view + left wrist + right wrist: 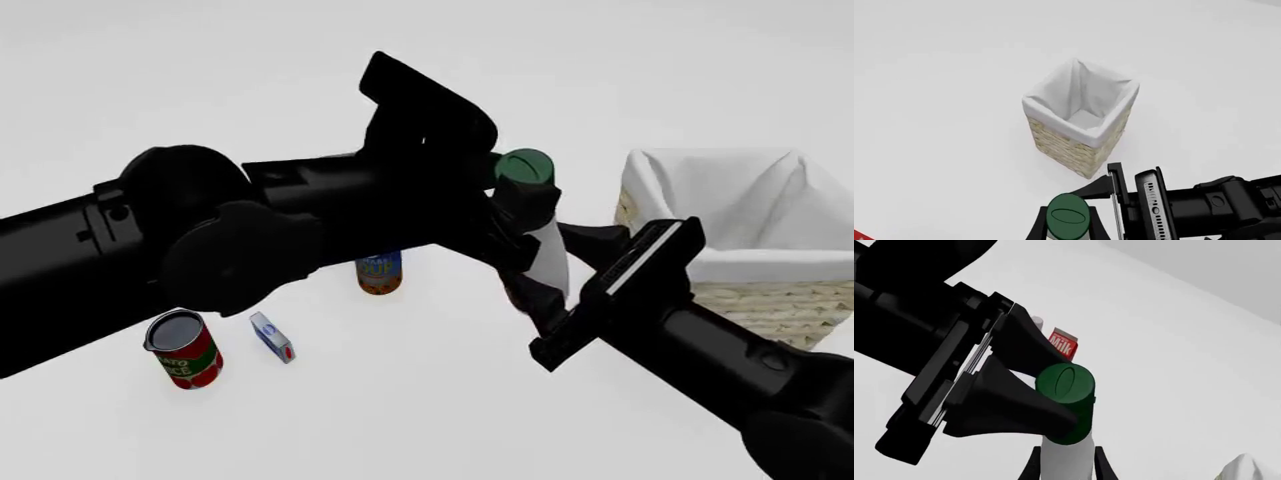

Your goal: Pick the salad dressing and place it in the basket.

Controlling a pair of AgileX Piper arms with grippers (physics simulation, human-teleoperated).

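In the left wrist view, the dark green cap of the salad dressing (1068, 216) sits between the left gripper's (1068, 229) fingers, which pinch the bottle's neck on both sides; the other arm crosses just beside it, its finger (1115, 190) close to the cap. The basket (1079, 120) stands on the white desk (934, 100) beyond, apart from the bottle, its white cloth lining folded over the rim and its inside holding only cloth. In the front view, the left arm reaches in from the left edge and its gripper (514, 205) clamps the bottle (545, 240) near the top, holding it upright above the desk's middle, just left of the basket (747, 250) at the right edge. The right gripper (534, 290) closes around the bottle's white body lower down. On the desk below lie a red tin can (183, 348), a small blue box (272, 337) and an orange-and-blue can (379, 272). In the right wrist view, the left fingers (1014, 400) squeeze the green cap, while the right gripper's (1066, 462) fingers press both sides of the white body; a red milk carton (1063, 344) shows behind.
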